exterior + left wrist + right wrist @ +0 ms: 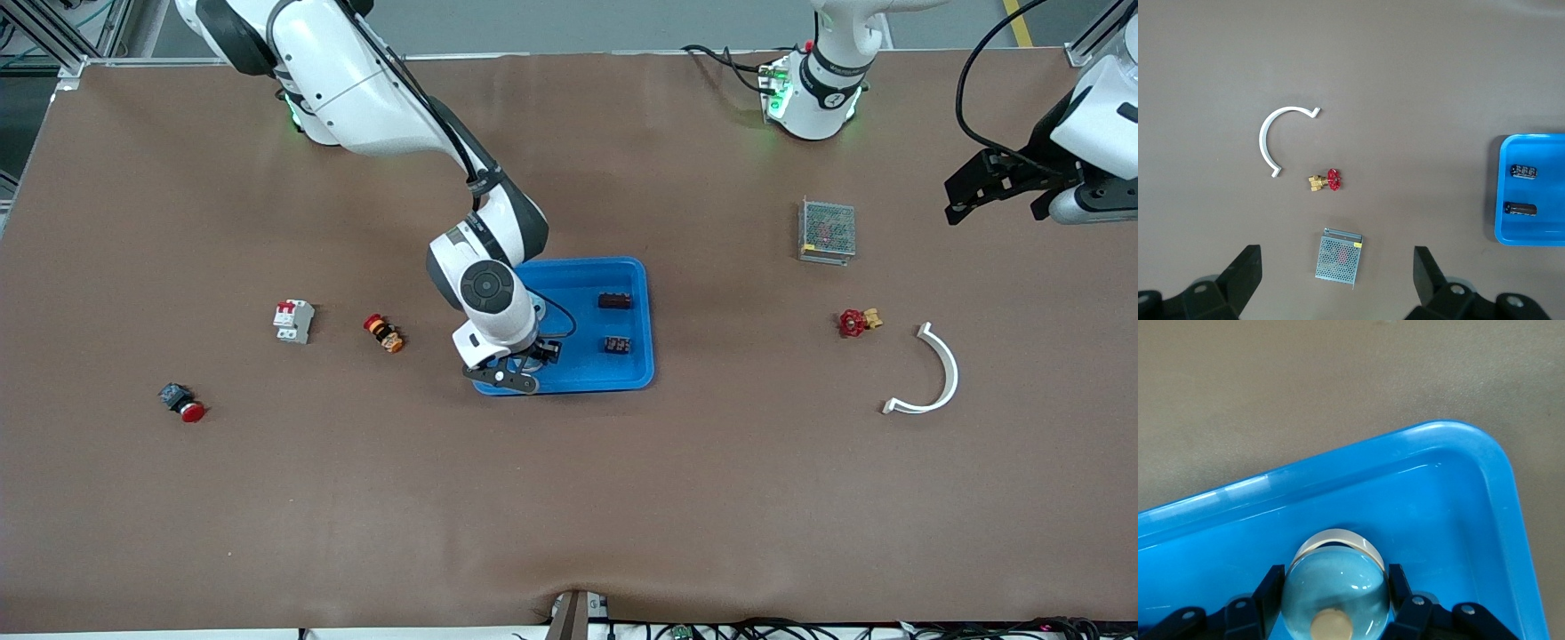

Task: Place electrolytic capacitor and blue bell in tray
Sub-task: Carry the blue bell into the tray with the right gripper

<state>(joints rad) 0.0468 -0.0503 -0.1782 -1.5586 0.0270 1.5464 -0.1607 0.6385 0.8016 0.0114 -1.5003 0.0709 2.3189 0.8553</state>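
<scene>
Brown-covered table, two white arms based along its top edge. Bright-blue tray at centre. Blue bell, a domed light-blue piece, gripped between the closed fingers of the right gripper, low inside the tray's corner nearest the camera at the right arm's end. Two small dark capacitor-like parts lying in the tray at about 3 o'clock from that gripper; which one counts as the electrolytic capacitor not determinable. Left gripper waiting high over the left arm's end, jaws wide apart, holding nothing.

Outward: metal mesh box, red valve, white curved bracket; at the right arm's end a circuit breaker, two red-capped push buttons.

Risk, judged: bell close to the rim; release there could roll it against or over the wall.
</scene>
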